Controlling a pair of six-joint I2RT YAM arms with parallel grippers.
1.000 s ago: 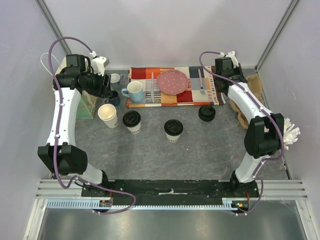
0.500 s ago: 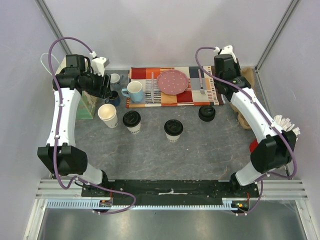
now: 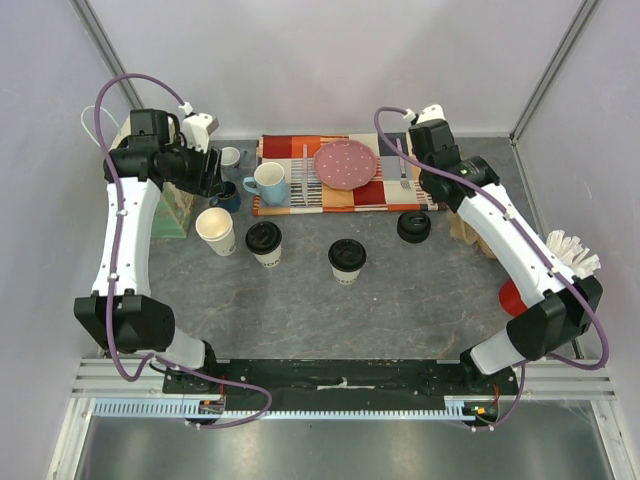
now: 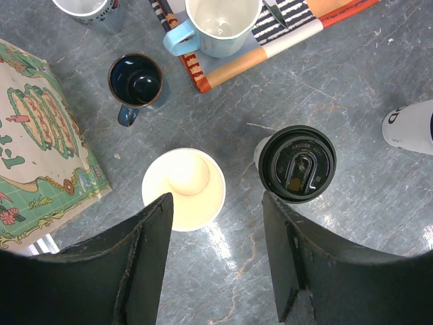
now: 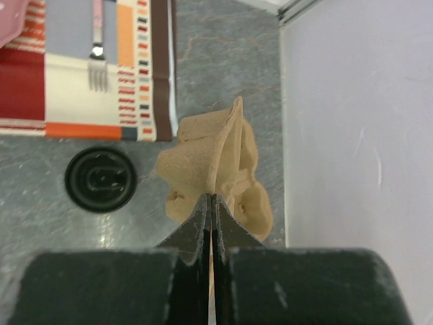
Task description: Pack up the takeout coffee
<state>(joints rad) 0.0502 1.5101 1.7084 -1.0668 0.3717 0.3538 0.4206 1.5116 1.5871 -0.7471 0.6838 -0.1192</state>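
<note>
- Cup looks light, thin-walled and crushable; squeeze its sides gently below the rim.
- Left hand spread over it, right hand pinching cup carrier.

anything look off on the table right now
One paper cup stands open with no lid, while a loose black lid lies apart near the placemat. The brown cup carrier is pinched in the right hand.

cup cut off R edge, brown cup carrier partly behind R arm
</note>
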